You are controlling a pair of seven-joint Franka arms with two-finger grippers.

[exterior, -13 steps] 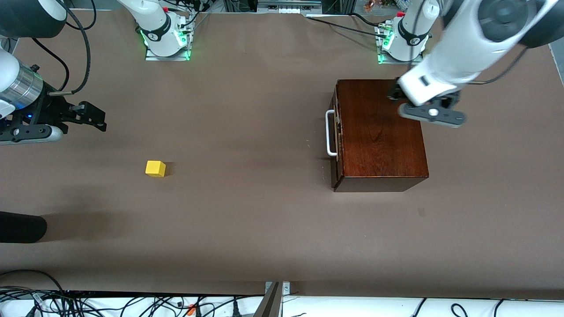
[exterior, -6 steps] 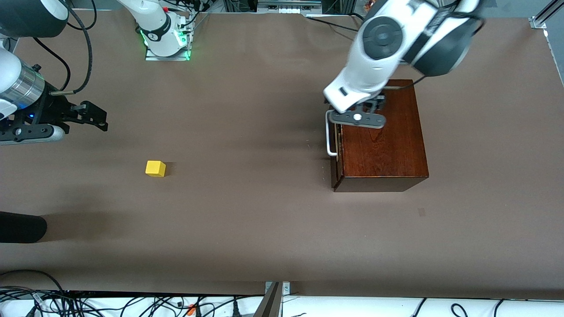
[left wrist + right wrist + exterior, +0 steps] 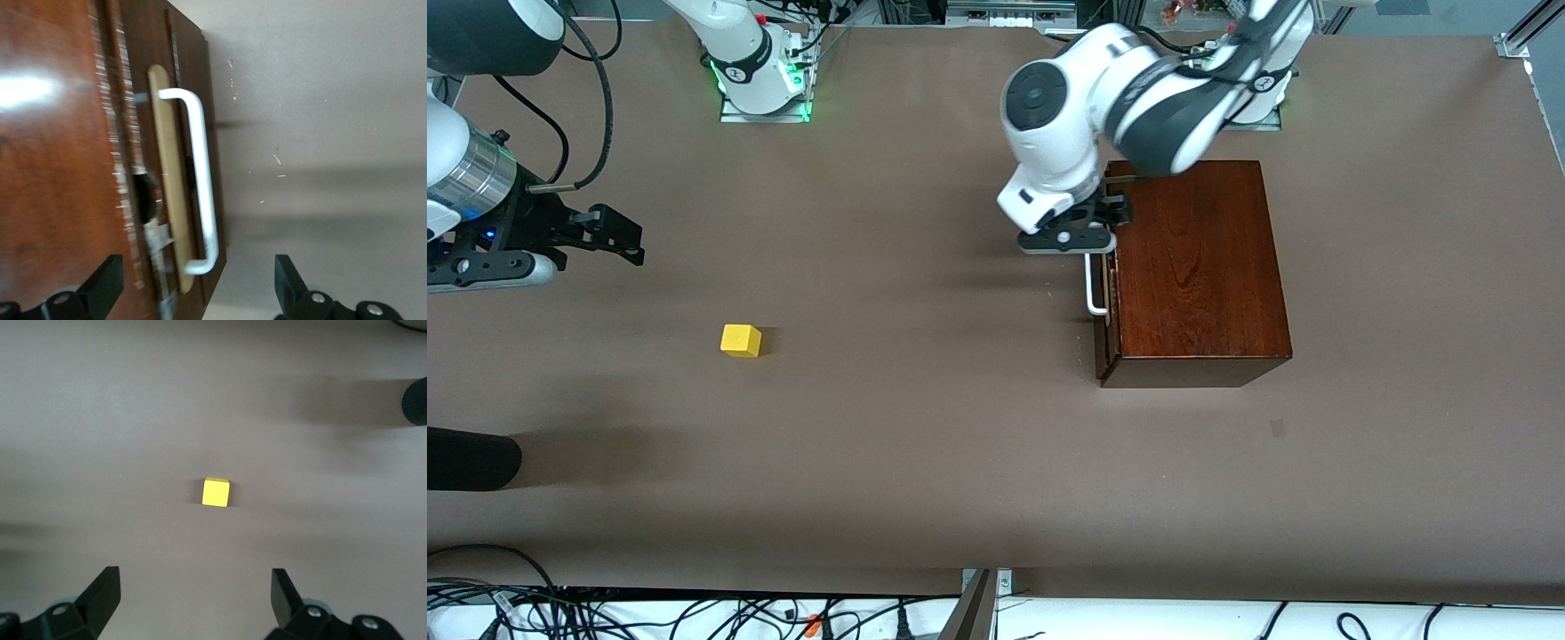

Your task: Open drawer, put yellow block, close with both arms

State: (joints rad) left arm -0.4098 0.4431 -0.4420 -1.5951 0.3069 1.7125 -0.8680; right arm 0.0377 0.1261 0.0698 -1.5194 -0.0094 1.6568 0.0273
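Block first: the yellow block [image 3: 741, 340], a small bright cube, lies unmoved toward the right arm's end. Right gripper [image 3: 193, 603] waits above it, fingers spread. Left gripper [image 3: 197, 290], spread too, has swung from over the box [image 3: 1196, 267] to the closed drawer [image 3: 1107, 293]'s white handle [image 3: 200, 187].

One table [image 3: 925, 462] carries the lot. On it stands one box [image 3: 1196, 267] with one drawer [image 3: 1107, 293], and that drawer bears one handle [image 3: 1091, 284]. One yellow block [image 3: 741, 340] lies on the table. Two arms reach over it, one from each base, and each ends in one pincer: the left pincer [image 3: 1069, 240] and the right pincer [image 3: 618, 238], so two in all, with two fingers apiece.
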